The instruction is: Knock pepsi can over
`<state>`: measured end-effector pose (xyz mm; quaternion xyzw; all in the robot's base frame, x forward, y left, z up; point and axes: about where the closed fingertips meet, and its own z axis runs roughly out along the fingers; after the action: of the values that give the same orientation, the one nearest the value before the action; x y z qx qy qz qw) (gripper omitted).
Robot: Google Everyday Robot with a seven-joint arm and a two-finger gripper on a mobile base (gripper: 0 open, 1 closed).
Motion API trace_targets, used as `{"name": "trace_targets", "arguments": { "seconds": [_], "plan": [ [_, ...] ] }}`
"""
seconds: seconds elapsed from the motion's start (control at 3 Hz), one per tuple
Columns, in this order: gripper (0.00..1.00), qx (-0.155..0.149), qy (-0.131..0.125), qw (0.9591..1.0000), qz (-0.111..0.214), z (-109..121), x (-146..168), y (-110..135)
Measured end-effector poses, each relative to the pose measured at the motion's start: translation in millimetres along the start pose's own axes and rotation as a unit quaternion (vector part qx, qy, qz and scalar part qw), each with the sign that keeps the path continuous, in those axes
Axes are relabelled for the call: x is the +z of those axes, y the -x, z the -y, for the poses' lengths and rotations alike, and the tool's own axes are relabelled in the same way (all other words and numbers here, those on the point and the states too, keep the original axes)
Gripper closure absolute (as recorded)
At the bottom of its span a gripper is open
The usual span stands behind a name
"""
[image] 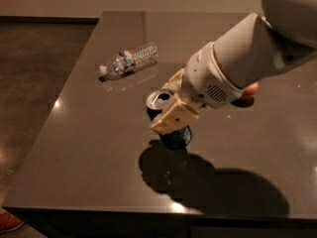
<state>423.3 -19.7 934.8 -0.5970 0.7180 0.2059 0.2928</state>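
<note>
Camera view shows the can (160, 99) near the bottle (129, 61), on the side of it toward the front edge of the bench (74, 148). The can is not upright: its silver top leans over toward the bottle's side and its dark base sits lower and further from the bottle. The hand (167, 108) is right at the can, on the side away from the bottle, with the white arm (233, 71) reaching in behind it. The hand is pinching the can.

To my eye the can is held and being lifted, and the tip-over is not finished. Doing it well means keeping hold of the can, tilting it further and lowering it until the can lies flat. The lowering should stop short of the bottle so that nothing rolls off.

Counting up: one can, one bottle lying on its side, one hand, and one reddish thing (250, 89) well apart from the bottle, mostly hidden behind the arm.
</note>
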Motion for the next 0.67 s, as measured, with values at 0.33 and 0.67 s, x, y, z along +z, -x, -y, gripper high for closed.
{"name": "trace_targets", "arguments": {
  "seconds": [0.33,0.67],
  "plan": [
    [1.00,-0.017,-0.009,0.9963,-0.083,2.8,-10.8,-7.8],
    [1.00,-0.037,-0.009,0.9881,-0.149,7.7,-11.4,-16.1]
  ]
}}
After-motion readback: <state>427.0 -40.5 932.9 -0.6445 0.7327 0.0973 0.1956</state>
